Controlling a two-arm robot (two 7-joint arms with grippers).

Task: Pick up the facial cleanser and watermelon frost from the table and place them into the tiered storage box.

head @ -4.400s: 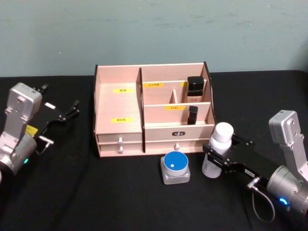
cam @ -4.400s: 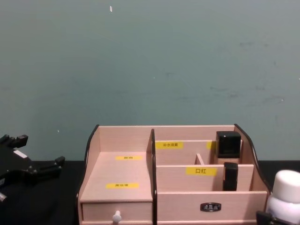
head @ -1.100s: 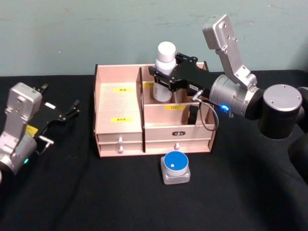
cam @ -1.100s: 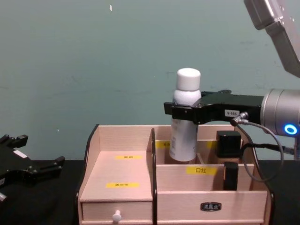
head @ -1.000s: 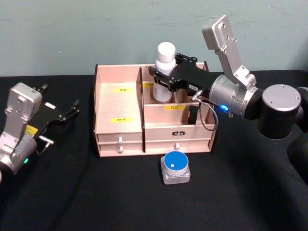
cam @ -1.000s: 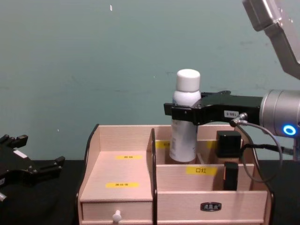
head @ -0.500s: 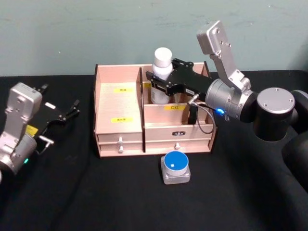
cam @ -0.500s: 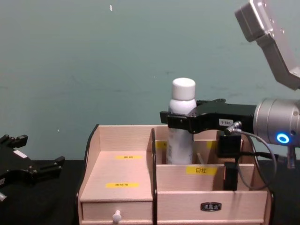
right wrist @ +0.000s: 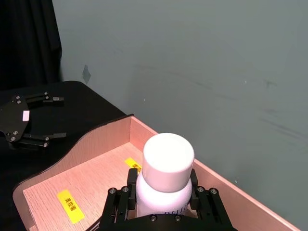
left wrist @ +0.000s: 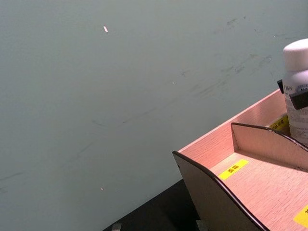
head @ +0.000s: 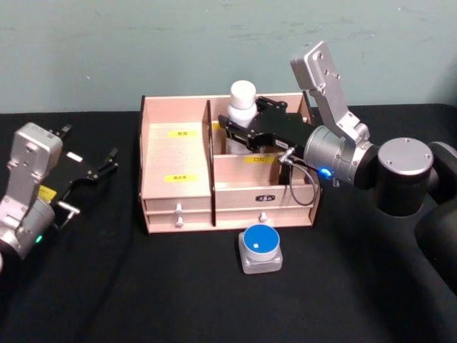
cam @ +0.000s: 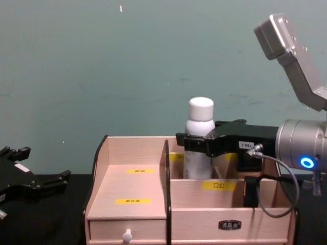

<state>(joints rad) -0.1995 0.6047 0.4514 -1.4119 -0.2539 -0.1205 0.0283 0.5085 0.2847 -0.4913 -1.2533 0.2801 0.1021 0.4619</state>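
Your right gripper [head: 240, 133] reaches in from the right over the tiered storage box [head: 171, 153], clamped on the white bottle [head: 241, 103] just below its white cap. The bottle stands upright in the rear tier, just right of the tall centre divider. Its lower body sits down behind the yellow-labelled wall of the next tier. You cannot tell from the head or chest view whether its base touches the compartment floor. In the right wrist view, black fingers [right wrist: 120, 202] press both sides of the bottle's shoulder. A small black item [cam: 250, 193] stands in the middle tier on the box's right, under the gripper's body. The wide stepped compartment on the left holds only its two yellow labels. All three front drawers [head: 178, 209] are closed, white knobs out. The blue-lidded jar [head: 260, 246] sits on the black counter [head: 178, 293] just in front of the box, below the right drawer, apart from both grippers. Your left gripper [head: 89, 143] is parked out to the left, well apart from the box, fingers spread and holding nothing.
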